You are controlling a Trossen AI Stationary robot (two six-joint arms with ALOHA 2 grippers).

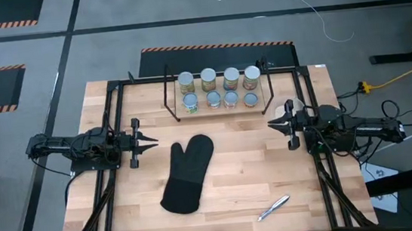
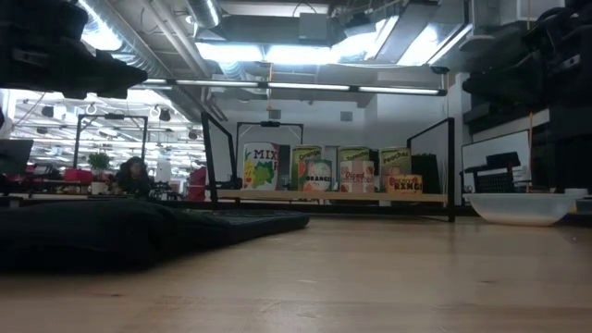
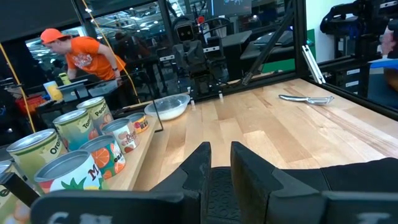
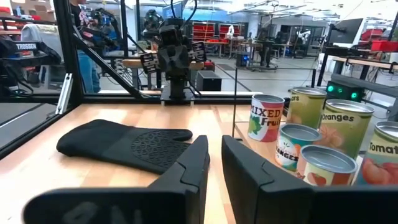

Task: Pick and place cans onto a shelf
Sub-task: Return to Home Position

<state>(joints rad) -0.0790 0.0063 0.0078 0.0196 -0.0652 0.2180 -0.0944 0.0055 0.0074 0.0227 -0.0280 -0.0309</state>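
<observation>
Cans [image 1: 208, 77] fill the shelf [image 1: 168, 96] at the top centre of the high view. There are eight: four larger ones with silvery tops in the upper row, and four smaller ones with pale-blue tops in a second row just below them in the frame. From above I cannot tell which board each row stands on. In the low view they sit at mid-frame with their labels facing the camera, the small ones in front of the tall ones.

My left gripper [image 1: 153, 142] lies at the left of the high view, halfway down the table [image 1: 237, 200], and points toward the centre. My right gripper [image 1: 271, 125] mirrors it at the right, just below the shelf's right end. Both are well apart from the cans. In each wrist view my two fingers stand with a narrow gap between them, pinching nothing.

Between my grippers, in the centre of the high view, a black oven mitt [image 1: 188, 170] lies flat with its cuff toward the lower left. A silvery pen-like item [image 1: 274, 207] lies near the bottom edge, right of centre. A white bowl [image 1: 280, 110] shows just beside the shelf's right end. At the upper left of the left wrist view, a person in an orange shirt and cap [image 3: 84, 53] leans over beyond the table.
</observation>
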